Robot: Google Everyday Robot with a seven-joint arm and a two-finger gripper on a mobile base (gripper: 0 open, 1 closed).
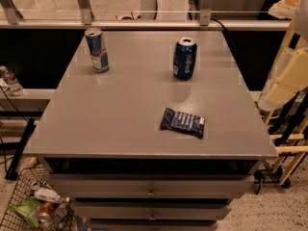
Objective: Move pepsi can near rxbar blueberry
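The pepsi can (185, 57) stood on the counter (120, 114), apart from the rxbar blueberry (183, 122). The tool was out of view, so I cannot tell its state.

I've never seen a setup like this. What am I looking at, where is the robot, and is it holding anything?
A single camera looks down on a grey table with drawers beneath. The pale shapes at the right edge seem to be part of the robot's arm. Its gripper, the two-finger hand, is out of view, so nothing can be seen held. The pepsi can stands upright at the back right, and a taller slim can at the back left. The rxbar blueberry lies flat nearer the front, apart from both cans.
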